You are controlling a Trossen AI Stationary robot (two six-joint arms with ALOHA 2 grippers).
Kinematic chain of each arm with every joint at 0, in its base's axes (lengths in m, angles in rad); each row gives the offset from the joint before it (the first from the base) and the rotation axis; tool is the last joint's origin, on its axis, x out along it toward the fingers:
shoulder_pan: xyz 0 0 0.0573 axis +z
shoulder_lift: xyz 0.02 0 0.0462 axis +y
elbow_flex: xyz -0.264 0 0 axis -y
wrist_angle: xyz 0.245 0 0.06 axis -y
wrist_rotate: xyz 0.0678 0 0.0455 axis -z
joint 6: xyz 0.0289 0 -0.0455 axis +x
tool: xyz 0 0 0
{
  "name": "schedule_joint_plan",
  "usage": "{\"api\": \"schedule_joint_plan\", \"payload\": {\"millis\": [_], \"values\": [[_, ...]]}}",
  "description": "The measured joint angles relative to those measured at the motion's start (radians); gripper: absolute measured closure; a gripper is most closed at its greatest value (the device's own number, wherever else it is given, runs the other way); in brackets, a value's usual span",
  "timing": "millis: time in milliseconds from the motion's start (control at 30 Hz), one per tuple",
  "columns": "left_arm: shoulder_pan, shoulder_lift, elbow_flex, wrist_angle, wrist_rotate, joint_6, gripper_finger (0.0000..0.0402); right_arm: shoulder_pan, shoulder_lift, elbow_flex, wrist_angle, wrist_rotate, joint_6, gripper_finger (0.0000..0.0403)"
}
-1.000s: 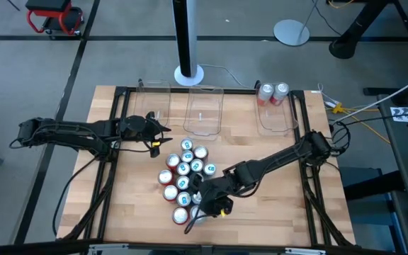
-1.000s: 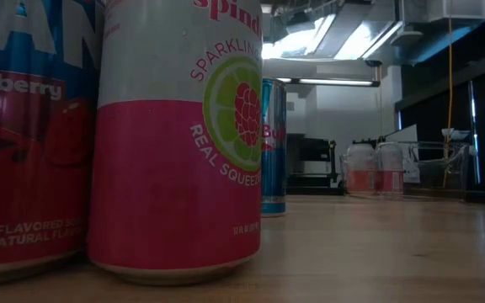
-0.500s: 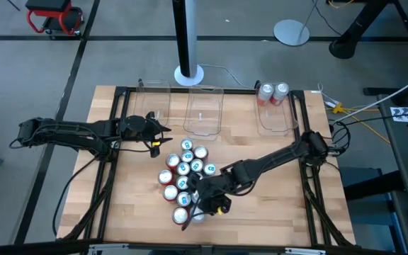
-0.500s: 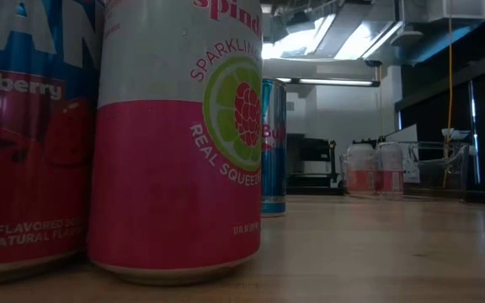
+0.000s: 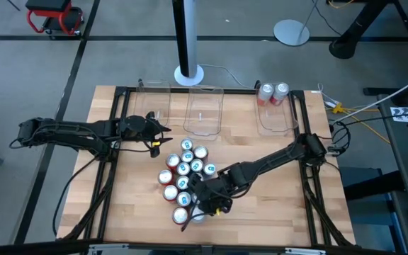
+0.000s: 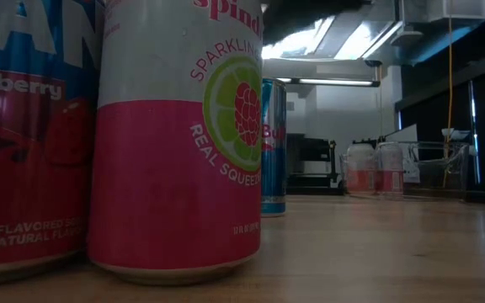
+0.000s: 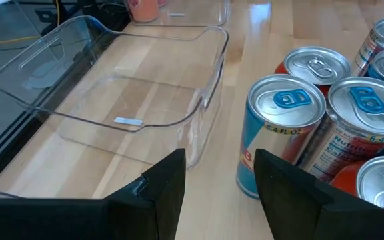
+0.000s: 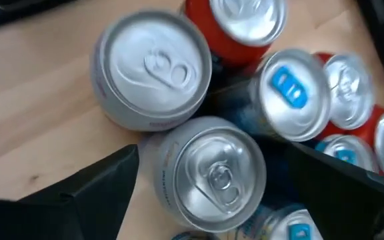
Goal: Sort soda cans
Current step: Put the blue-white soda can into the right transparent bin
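Observation:
Several soda cans (image 5: 183, 177), red, blue and silver-white, stand upright in a tight cluster at the table's middle. My right gripper (image 5: 201, 205) hangs over the cluster's near end, tipped steeply down. In its wrist view it (image 8: 212, 200) is open, one finger (image 8: 92, 190) on each side of a silver can (image 8: 209, 175) and not touching it. A second silver can (image 8: 153, 67) stands just beside that one. My left gripper (image 5: 163, 136) waits open above the table at the cluster's far left, nothing between its fingers (image 7: 167, 193); a blue can (image 7: 280, 133) stands just ahead.
Three clear plastic bins line the far edge: left (image 5: 153, 106), middle (image 5: 204, 111) and right (image 5: 275, 113); the right one holds two red cans (image 5: 273, 92). A pink-and-white can (image 6: 175, 135) fills the low view. Bare wood lies right of the cluster.
My right gripper has sunk toward the cans at the cluster's near end and drifted slightly toward the table's left; its dark body now shows at the top of the low view. The cans have kept their places.

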Motion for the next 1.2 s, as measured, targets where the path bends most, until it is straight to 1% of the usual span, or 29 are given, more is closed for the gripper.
{"api": "schedule_joint_plan", "payload": {"millis": [233, 600, 1200], "values": [[0.0, 0.0, 0.0, 0.0, 0.0, -0.003, 0.0233, -0.013, 0.014, -0.001, -0.029, 0.002, 0.005, 0.0026], [0.0, 0.0, 0.0, 0.0, 0.0, -0.003, 0.0233, -0.012, 0.05, 0.0, -0.011, -0.013, 0.007, 0.0026], [0.0, 0.0, 0.0, 0.002, 0.0, -0.002, 0.0233, -0.012, 0.068, 0.0, 0.026, -0.01, -0.013, 0.0027]]}}
